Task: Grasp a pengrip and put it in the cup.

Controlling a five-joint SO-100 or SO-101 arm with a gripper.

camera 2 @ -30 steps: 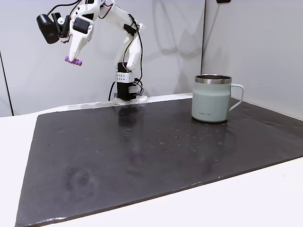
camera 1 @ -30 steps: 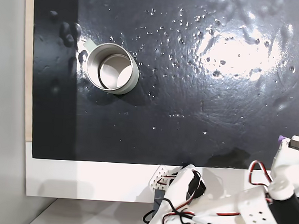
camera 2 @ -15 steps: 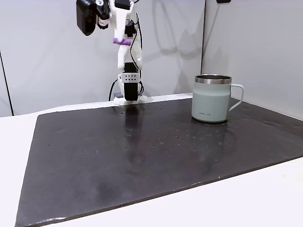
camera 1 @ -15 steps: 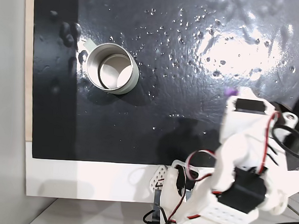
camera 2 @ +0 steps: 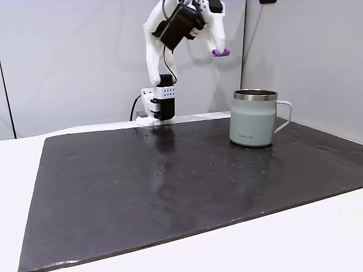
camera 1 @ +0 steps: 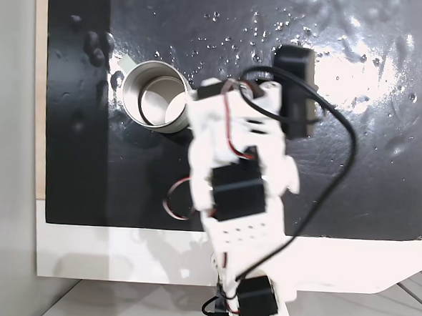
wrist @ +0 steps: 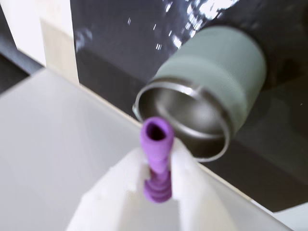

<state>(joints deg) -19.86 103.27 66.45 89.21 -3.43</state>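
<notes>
High above worktop (camera 2: 170, 187), claw (wrist: 156, 180) clamped on pengrip (wrist: 156, 144) mid-body, just left of cup (camera 2: 253, 119) in side fixed view. Pengrip likely light, soft, ribbed; mid-body hold suits.

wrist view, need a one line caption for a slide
Gripper holding the purple pengrip between its white fingers, just short of the open steel-lined cup on the dark mat.

Probably a lab bench: dark mat (camera 2: 170, 187), plain grey walls (camera 2: 68, 68).
</notes>
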